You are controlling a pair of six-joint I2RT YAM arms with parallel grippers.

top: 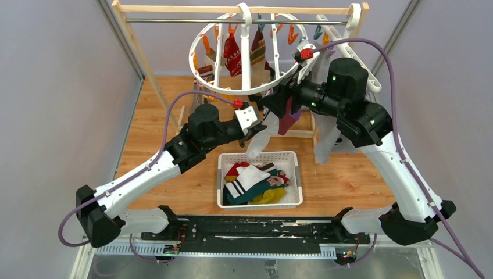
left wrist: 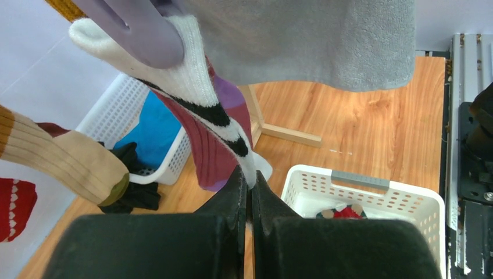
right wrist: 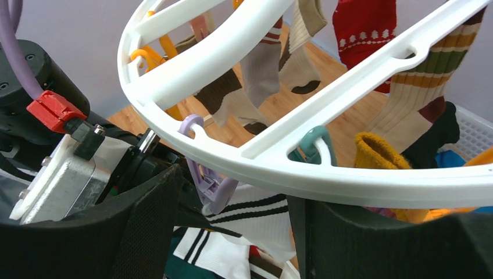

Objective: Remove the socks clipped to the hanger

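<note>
Jaws of the left gripper (left wrist: 251,177) pinch the white black-striped sock (left wrist: 195,81) hanging from the near rim of the round hanger (right wrist: 232,40) — poised to tug it free — while those of the right gripper (right wrist: 235,195) stand open around its purple clip (right wrist: 202,177).

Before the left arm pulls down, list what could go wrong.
1. The left tool pinches the upper part of the white striped sock while the purple clip grips its top; a pull may slip or stretch it.
2. The right tool stands open around that clip, close under the hanger rim; closing may catch the rim.
3. The maroon sock hangs against it and may drag.
</note>
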